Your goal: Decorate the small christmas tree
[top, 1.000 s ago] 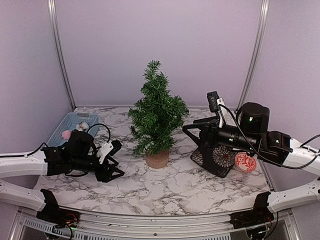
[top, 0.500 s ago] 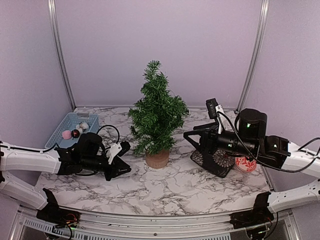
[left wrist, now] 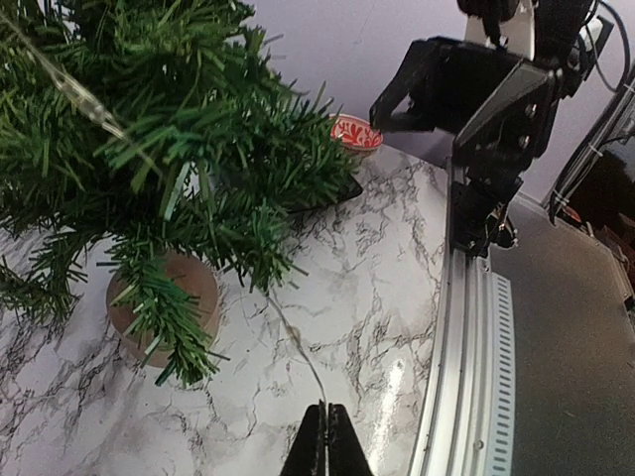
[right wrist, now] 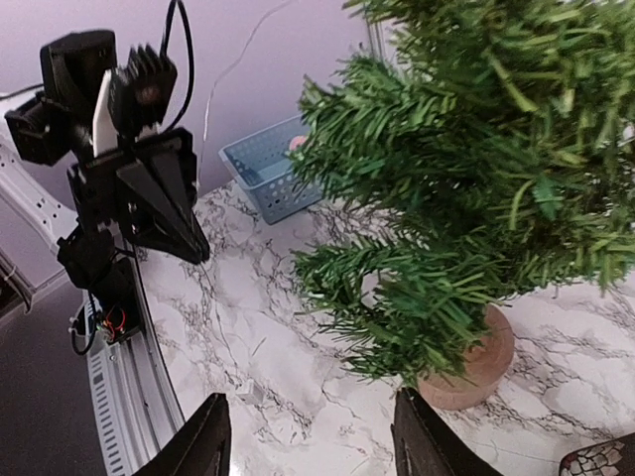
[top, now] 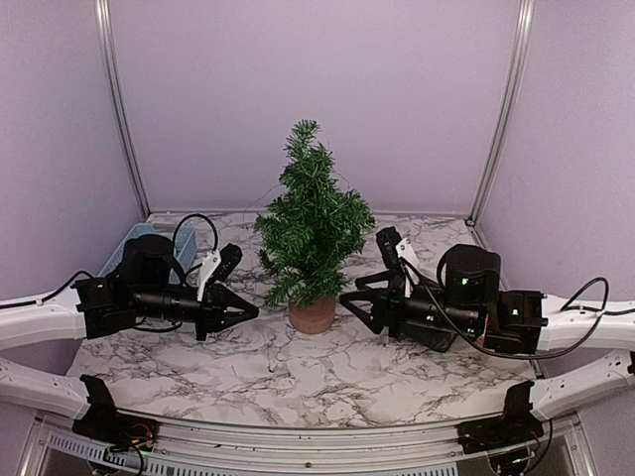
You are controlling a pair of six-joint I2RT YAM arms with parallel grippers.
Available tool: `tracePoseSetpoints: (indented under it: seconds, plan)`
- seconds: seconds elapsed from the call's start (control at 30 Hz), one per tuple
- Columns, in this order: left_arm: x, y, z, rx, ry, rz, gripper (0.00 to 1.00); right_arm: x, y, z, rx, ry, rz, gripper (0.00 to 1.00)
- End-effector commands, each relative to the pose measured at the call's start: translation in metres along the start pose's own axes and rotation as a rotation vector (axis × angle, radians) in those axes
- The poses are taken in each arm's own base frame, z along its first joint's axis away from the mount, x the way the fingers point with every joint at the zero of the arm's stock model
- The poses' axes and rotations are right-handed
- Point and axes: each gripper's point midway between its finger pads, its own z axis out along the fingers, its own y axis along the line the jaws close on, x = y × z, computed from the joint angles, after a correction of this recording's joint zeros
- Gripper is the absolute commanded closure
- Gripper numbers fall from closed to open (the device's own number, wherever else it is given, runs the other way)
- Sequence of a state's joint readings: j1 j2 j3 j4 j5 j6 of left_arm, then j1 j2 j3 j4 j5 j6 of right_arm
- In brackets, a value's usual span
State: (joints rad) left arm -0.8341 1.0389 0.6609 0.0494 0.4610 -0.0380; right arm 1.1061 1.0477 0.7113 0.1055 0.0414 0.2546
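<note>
The small christmas tree stands mid-table on its tan stump base. A thin clear wire string runs from its lower branches down into my left gripper, which is shut on it. That left gripper hovers just left of the stump. Just right of the stump, my right gripper is open and points at the tree. In the right wrist view the right gripper has only bare marble between its fingers, with the tree and stump to the right.
A blue basket sits at the back left, mostly behind the left arm. A small white piece lies on the marble in front of the tree. A red-and-white round bowl stands to the right of the tree. Metal rail edges the table.
My left gripper has shut on the wire string and moved right toward the tree. The right arm has swung left toward the stump, its jaws narrowing somewhat.
</note>
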Motion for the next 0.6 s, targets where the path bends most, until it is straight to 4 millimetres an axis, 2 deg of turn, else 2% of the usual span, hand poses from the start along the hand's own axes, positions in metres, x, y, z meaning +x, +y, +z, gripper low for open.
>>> tracePoseSetpoints:
  seconds: [0.0,0.17,0.27,0.43,0.57]
  plan:
    - [-0.029,-0.023,-0.013,0.066,-0.030,-0.033,1.00,-0.019,0.038,0.021,-0.127,-0.041,-0.093,0.47]
    - [-0.056,-0.036,-0.016,0.102,-0.069,-0.019,1.00,-0.018,0.069,0.050,-0.213,-0.012,-0.155,0.49]
    - [-0.065,-0.042,-0.016,0.119,-0.079,-0.008,1.00,-0.027,0.081,0.062,-0.245,-0.028,-0.169,0.49]
    - [-0.071,-0.047,-0.014,0.135,-0.080,0.002,1.00,-0.037,0.088,0.073,-0.261,-0.041,-0.185,0.51]
    - [-0.078,-0.049,-0.014,0.141,-0.090,0.008,1.00,-0.036,0.094,0.077,-0.291,-0.029,-0.198,0.57]
